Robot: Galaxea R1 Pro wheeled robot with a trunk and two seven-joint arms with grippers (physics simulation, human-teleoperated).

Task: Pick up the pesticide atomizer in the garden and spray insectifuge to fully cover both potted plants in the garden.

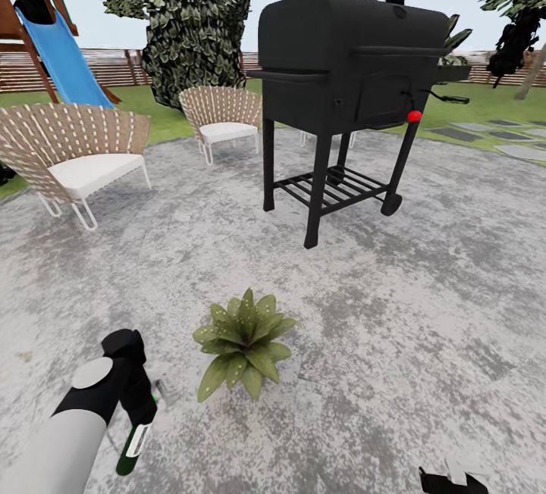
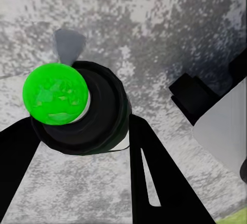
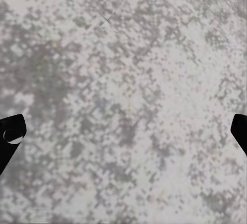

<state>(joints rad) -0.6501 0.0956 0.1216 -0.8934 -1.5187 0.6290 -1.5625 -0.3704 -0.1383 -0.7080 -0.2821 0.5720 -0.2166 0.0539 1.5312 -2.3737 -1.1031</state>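
Clamped in the left gripper [image 1: 136, 411], low at the near left of the head view: the pesticide atomizer [image 1: 131, 448], a slim dark bottle with a white label and greenish end, hanging below the fingers over the patio [image 1: 425, 304]. Seen end-on from the left wrist as a bright green disc on a black round body [image 2: 77, 108], a dark finger [image 2: 154, 172] pressed to each side. Held, then, and off the ground.

Judged light and rigid, a small hard plastic bottle, smooth-sided and likely to twist or slip if squeezed off-centre. Best taken around the mid-body, across the label, leaving the nozzle end free to point at the leaves. Whether the nozzle faces the plant cannot be told.

Just beyond the left gripper and toward the robot's right: one potted plant [image 1: 244, 342], a low rosette of broad pointed leaves, pot hidden under the foliage. No second rosette to be made out.

Right gripper [image 3: 123, 131] spread wide and gripping nothing, fingertips at the edges of its wrist view over bare mottled stone.

Ground: round grey speckled stone patio, flat and hard. Farther off from both grippers: black barbecue grill [image 1: 349, 77], two woven chairs [image 1: 76, 149], blue slide [image 1: 64, 54], lawn [image 1: 485, 104], trees, slatted fence [image 1: 114, 66].
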